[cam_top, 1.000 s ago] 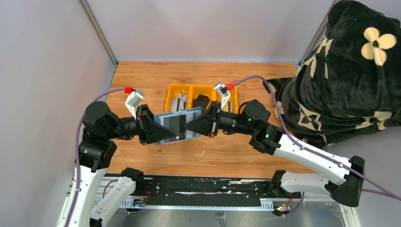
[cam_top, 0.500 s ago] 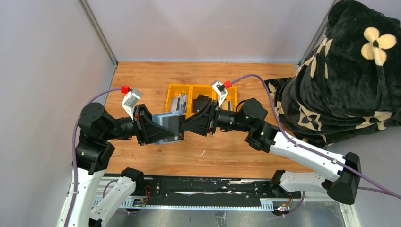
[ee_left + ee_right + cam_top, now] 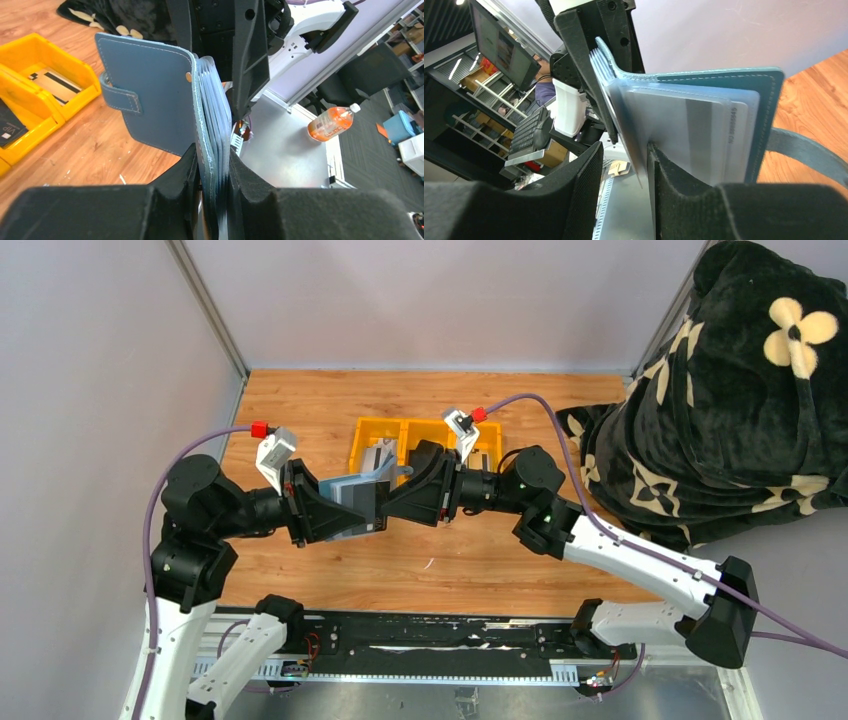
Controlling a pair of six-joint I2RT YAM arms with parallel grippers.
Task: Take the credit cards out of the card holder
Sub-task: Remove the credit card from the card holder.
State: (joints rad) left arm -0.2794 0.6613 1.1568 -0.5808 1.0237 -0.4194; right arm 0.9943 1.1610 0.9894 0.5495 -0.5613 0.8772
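Partly done: several cards lie in the yellow tray (image 3: 30,122), but credit cards (image 3: 704,135) sit sleeved inside the card holder (image 3: 150,100), held above the counter (image 3: 300,410). The left hand (image 3: 216,167) pinches its edge, and the right hand (image 3: 624,160) is spread around a sleeve.

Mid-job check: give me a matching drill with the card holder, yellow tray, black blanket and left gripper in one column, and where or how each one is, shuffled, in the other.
Things:
1. card holder
2. yellow tray
3. black blanket
4. left gripper

Place or state:
A. heaped at the right side of the table
B. shut on the holder's stack of clear sleeves
C. resting on the table at its far side
D. lifted off the tabletop, cover swung open

Pairs: 1-D, 2-C, 3-A, 4-B
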